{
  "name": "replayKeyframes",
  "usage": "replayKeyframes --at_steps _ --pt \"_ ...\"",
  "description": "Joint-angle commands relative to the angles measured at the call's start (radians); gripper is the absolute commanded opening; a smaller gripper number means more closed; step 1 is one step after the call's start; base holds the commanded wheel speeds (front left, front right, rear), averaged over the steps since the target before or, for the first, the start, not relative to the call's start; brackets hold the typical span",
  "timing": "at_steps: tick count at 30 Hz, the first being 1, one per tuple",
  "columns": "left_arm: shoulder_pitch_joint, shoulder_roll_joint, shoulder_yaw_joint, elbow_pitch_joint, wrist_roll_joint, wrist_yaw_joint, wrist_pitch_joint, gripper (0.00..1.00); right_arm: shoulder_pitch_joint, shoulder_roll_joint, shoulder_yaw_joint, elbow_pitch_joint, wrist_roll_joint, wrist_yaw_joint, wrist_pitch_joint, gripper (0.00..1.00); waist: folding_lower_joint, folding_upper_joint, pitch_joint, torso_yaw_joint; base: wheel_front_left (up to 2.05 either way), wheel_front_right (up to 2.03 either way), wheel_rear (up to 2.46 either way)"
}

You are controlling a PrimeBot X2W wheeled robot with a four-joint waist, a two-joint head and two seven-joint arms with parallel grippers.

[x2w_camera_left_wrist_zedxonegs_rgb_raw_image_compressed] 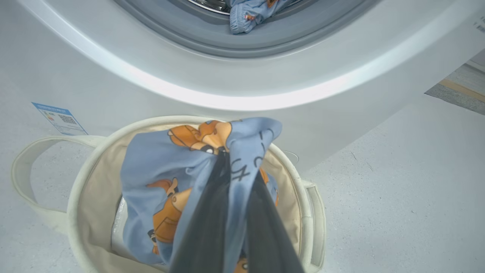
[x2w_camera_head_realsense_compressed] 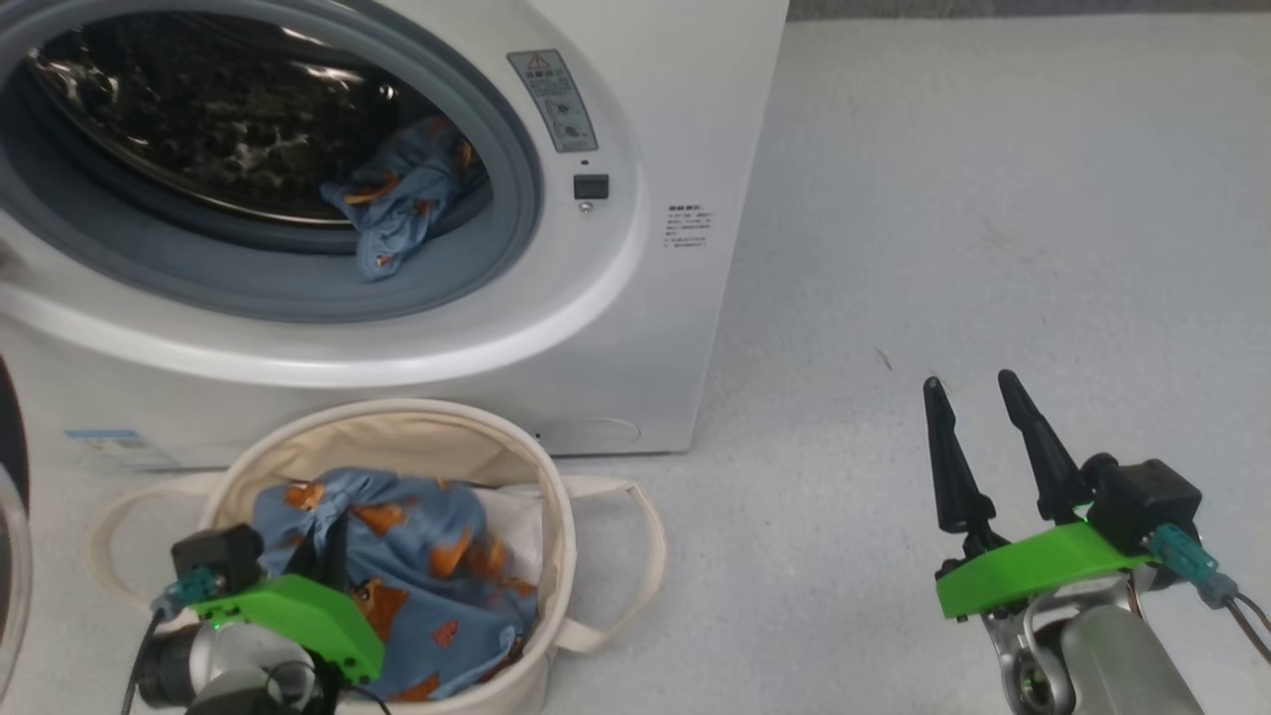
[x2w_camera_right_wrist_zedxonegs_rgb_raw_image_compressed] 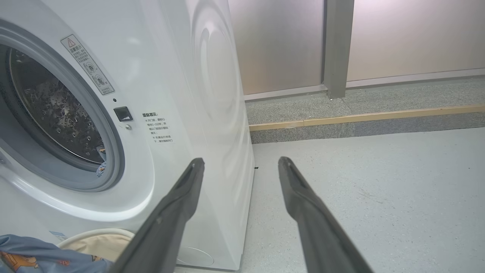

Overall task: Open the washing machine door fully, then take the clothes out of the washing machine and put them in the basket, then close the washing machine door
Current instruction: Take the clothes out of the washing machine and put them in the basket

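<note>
**By the big white front-loading washing machine [x2w_camera_head_realsense_compressed: 635, 298]**

Right in front of the machine, below its porthole, stands a round cream canvas basket [x2w_camera_head_realsense_compressed: 561, 516]. The left claw [x2w_camera_left_wrist_zedxonegs_rgb_raw_image_compressed: 227, 161] is clenched on a soft blue cartoon-print garment [x2w_camera_head_realsense_compressed: 427, 556] bunched in that basket. A second blue piece [x2w_camera_head_realsense_compressed: 402, 204] lies across the machine's grey gasket [x2w_camera_head_realsense_compressed: 248, 283]. The right claw [x2w_camera_head_realsense_compressed: 970, 379] hangs released over the floor [x2w_camera_head_realsense_compressed: 993, 199], off to the machine's right.

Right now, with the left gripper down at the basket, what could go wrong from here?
1. The left gripper is shut on the blue garment, and cloth folds around its fingers; it may cling on release and lift back out of the basket.
2. A second blue piece lies across the grey seal of the washing machine; closing up now would probably trap it.
</note>
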Motion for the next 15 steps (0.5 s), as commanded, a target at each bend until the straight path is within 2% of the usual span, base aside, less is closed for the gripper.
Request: replayKeyframes --at_steps 1,8,15 --pt "-0.066 0.017 0.041 -0.001 -0.01 -0.007 -0.018 0.0 -0.034 -0.009 0.018 -0.037 0.004 0.001 -0.012 1.0 0.0 0.0 0.015 -0.008 0.0 0.0 0.0" --pt "-0.197 0.017 0.041 0.222 -0.028 -0.041 -0.056 0.0 -0.059 -0.009 0.007 -0.067 0.007 0.001 -0.012 1.0 0.0 0.0 0.101 -0.032 0.0 0.0 0.0" --pt "-0.297 0.022 0.035 0.387 -0.048 -0.054 -0.068 0.0 -0.083 -0.01 -0.01 -0.107 0.004 0.001 -0.012 1.0 0.0 0.0 0.191 -0.072 0.0 0.0 0.0"
